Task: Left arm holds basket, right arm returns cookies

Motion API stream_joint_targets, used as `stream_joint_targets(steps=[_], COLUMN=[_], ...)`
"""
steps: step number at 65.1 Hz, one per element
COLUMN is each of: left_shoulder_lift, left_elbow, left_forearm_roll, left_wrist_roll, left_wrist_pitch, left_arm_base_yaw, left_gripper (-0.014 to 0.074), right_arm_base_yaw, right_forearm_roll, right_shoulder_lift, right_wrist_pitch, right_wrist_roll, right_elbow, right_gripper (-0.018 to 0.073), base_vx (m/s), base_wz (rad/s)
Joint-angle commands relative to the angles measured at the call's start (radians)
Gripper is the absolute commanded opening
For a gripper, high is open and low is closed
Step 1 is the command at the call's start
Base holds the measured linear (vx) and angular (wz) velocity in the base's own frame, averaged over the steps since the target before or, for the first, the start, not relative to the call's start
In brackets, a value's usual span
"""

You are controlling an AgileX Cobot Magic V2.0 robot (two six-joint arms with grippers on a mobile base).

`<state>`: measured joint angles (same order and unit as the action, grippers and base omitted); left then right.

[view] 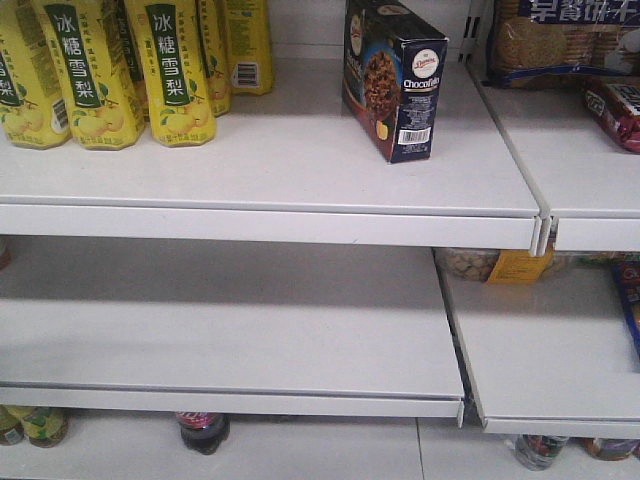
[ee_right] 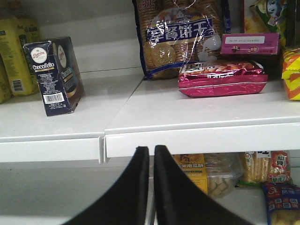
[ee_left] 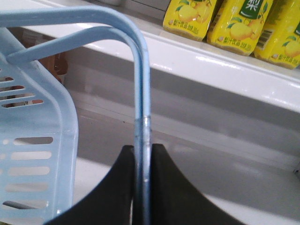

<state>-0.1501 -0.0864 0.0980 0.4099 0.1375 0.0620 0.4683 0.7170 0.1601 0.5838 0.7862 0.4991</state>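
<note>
The cookies (view: 395, 78), a dark navy carton with chocolate-chip art, stand upright on the upper white shelf (view: 280, 150); the right wrist view shows the cookies (ee_right: 54, 74) at the left on that shelf. My right gripper (ee_right: 151, 149) is shut with nothing in it, below and in front of the shelf edge, well apart from the carton. In the left wrist view my left gripper (ee_left: 143, 149) is shut on a hoop handle (ee_left: 140, 93) of the pale blue basket (ee_left: 33, 154), whose slotted side hangs at the left. Neither arm shows in the front view.
Yellow pear-drink cartons (view: 110, 70) line the upper shelf's left. Biscuit packs (ee_right: 180, 37), a pink snack bag (ee_right: 220, 77) and a pink box (ee_right: 248, 44) fill the right-hand shelf. A lower shelf (view: 220, 330) sits beneath, with bottles (view: 203, 432) under it.
</note>
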Motion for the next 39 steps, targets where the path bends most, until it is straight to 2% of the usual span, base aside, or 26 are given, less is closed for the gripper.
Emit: stream_joint_targets(steps=[1,8,19,39], left_shoulder_lift=[0.039,0.103,0.166,0.176], left_elbow=[0.025,0.067,0.073,0.091], left_forearm_roll=[0.036,0.041,0.041,0.037], left_wrist_roll=[-0.036,-0.066,-0.161,-0.233], left_wrist_pitch=[-0.138,-0.123,-0.077,0.030], left_arm_base_yaw=[0.001,0.001,0.001,0.000], left_gripper=[-0.0003,-0.0003,-0.0003,-0.0003], right_arm_base_yaw=[-0.004,-0.004,-0.004,-0.004], right_forearm_roll=[0.036,0.036,0.036,0.036], right_shoulder_lift=[0.015,0.015,0.015,0.015], right_wrist_pitch=[-0.051,-0.051,-0.051,-0.051], right_wrist_roll=[0.000,0.000,0.000,0.000], right_elbow=[0.024,0.024,0.024,0.024], right_gripper=[-0.0006,-0.0006,-0.0006,-0.0006], base_vx=[0.00,0.00,0.00,0.00], base_wz=[0.00,0.00,0.00,0.00])
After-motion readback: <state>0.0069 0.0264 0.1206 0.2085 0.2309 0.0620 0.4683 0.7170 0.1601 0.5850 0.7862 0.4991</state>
